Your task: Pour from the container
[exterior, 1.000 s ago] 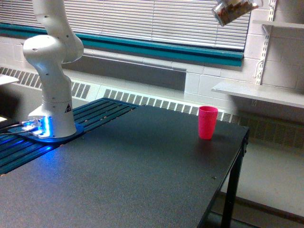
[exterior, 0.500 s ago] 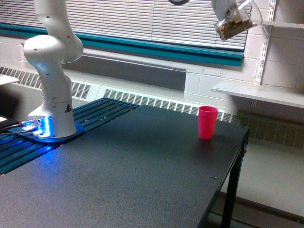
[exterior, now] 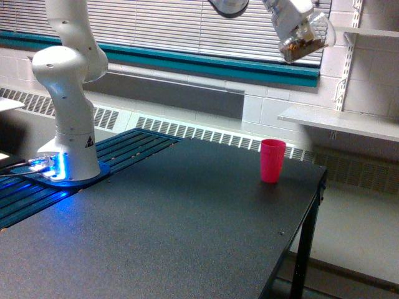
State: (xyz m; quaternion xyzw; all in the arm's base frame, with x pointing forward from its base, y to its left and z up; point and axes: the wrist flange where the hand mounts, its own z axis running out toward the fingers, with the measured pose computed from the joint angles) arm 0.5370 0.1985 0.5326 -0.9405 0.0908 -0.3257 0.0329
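The container (exterior: 305, 38), a small clear cup with brown granular bits inside, hangs high near the top of the exterior view, tilted. My gripper (exterior: 293, 22) is shut on it, its white body showing just above and to the left of the cup. A pink cup (exterior: 272, 161) stands upright on the black table (exterior: 168, 230), near its far right edge, well below the container and a little to its left.
The arm's white base (exterior: 68, 112) stands at the exterior view's left on a blue slatted platform (exterior: 124, 149). White wall shelves (exterior: 343, 121) hang at the right beyond the table's edge. Window blinds and a radiator run along the back wall.
The gripper and container have come down, bringing more of the wrist into view. The container's tilt has changed. The pink cup has not moved.
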